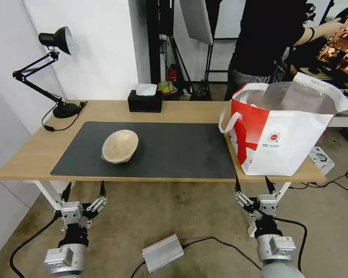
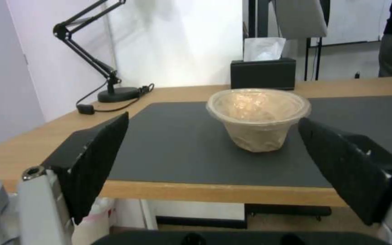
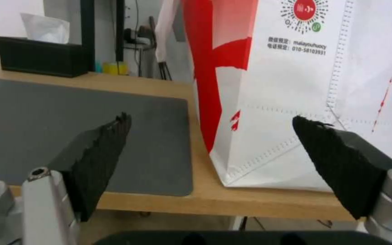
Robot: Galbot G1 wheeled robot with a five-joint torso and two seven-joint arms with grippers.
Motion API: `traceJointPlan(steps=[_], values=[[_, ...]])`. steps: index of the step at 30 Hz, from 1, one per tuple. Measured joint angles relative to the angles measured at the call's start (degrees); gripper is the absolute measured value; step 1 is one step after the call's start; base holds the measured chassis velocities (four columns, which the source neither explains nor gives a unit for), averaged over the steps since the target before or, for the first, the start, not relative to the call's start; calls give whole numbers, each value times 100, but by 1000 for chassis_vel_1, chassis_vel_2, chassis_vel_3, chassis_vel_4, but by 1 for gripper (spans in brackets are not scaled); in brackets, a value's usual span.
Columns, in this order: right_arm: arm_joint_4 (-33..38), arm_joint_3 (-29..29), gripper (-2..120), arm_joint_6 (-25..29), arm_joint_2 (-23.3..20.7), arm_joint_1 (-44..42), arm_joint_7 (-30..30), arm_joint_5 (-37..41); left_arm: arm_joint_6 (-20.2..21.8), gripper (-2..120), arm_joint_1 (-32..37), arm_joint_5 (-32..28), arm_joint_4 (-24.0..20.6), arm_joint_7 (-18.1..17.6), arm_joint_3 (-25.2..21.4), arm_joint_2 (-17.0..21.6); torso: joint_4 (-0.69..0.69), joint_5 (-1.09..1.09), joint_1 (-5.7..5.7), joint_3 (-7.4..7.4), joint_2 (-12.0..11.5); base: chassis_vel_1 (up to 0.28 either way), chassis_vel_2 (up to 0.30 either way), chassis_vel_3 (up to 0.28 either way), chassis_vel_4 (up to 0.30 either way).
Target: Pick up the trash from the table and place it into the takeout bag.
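The bag (image 1: pixel 286 131) stands upright on the right end of the tabletop (image 1: pixel 23 154), its base on the bare wood just right of the grey mat (image 1: pixel 174 150). Its white front carries a small round red logo; in the right wrist view the print beneath that logo reads "maiayouhuocy" and "010-58103931", beside a broad red band. The silver lining shows at its open mouth in the head view.

The beige bowl (image 1: pixel 120 146) sits on the mat left of centre, well apart from the bag. In the left wrist view it shows side-on as a clear-rimmed tub, straight ahead between the fingers.

A black tissue box (image 1: pixel 145 101) stands at the tabletop's far edge, a black desk lamp (image 1: pixel 54 69) at the far left corner. A silver box (image 1: pixel 163 252) with a cable lies on the floor.

The left hand (image 1: pixel 84 188) is held above tabletop height, just in front of the near edge, before the bowl, fingers spread apart and empty. The right hand (image 1: pixel 253 182) is held likewise before the bag, fingers apart, empty.
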Motion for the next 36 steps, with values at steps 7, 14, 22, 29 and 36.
traceJointPlan(steps=[7,14,22,29,36], values=[[-132,8,92,3,6,73,0,-12,-22,100,29,-56,-23,0,-8,50,0,0,0,0,0,0,0,0,0],[-109,78,92,4,-2,52,-1,-31,-16,100,64,-56,-111,0,6,54,0,0,0,0,0,0,0,0,0],[-109,109,92,-2,7,24,-3,-94,-17,100,87,-57,-123,0,-9,54,0,0,0,0,0,0,0,0,0],[-177,105,92,-1,2,15,1,-160,-17,100,119,-71,-161,-5,-64,51,0,0,0,0,0,0,0,0,0],[-174,67,92,-4,10,-2,19,-206,-19,100,116,-71,-162,-7,-65,31,0,0,0,0,0,0,0,0,0]])
